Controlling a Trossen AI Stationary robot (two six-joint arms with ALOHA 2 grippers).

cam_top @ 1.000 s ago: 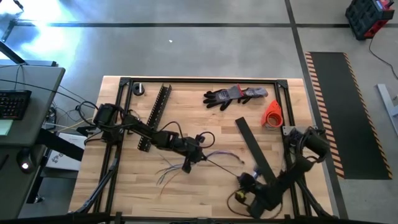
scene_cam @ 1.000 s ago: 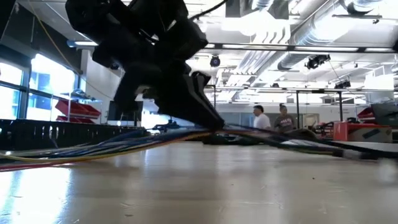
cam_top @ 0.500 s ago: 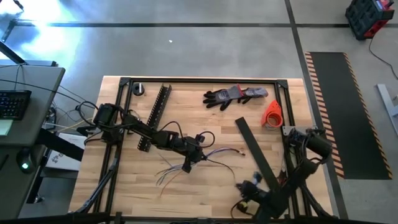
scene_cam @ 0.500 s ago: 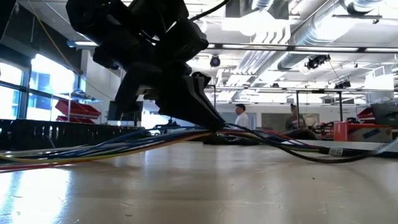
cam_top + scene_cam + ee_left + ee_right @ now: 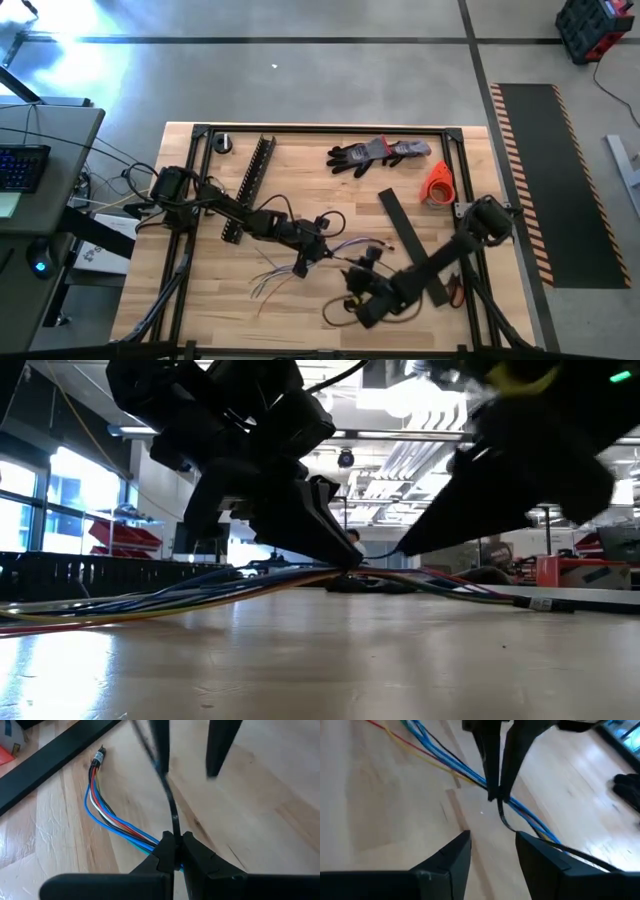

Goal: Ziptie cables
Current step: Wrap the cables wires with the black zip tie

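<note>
The cables (image 5: 345,245) are a loose bunch of thin blue, white, red and dark wires lying across the middle of the table. They also show in the left wrist view (image 5: 110,815) and in the right wrist view (image 5: 445,760). My left gripper (image 5: 303,262) (image 5: 174,852) is shut on a thin black zip tie at the bunch. The zip tie runs out from its fingertips. My right gripper (image 5: 352,278) (image 5: 492,852) is open. It hovers close beside the left gripper, on the table's right side of it, and touches nothing. My left gripper pinches the zip tie between its two fingertips, about midway along the bunch of cables. The fingers (image 5: 492,765) come from above, slanting down, and lie across the wires. The cables rest on the table on both sides of the hold (image 5: 180,595).
A black slotted bar (image 5: 250,185) lies at the far left. A flat black strip (image 5: 405,235) lies slantwise under my right arm. Grey-black gloves (image 5: 378,152) and an orange object (image 5: 438,182) sit at the far right. A small round black object (image 5: 222,143) is near the far left corner.
My right arm has swung from the table's near right corner toward the left and centre. Its gripper now stands just beside the left gripper at the cables. The left gripper has kept still, shut on the zip tie.
</note>
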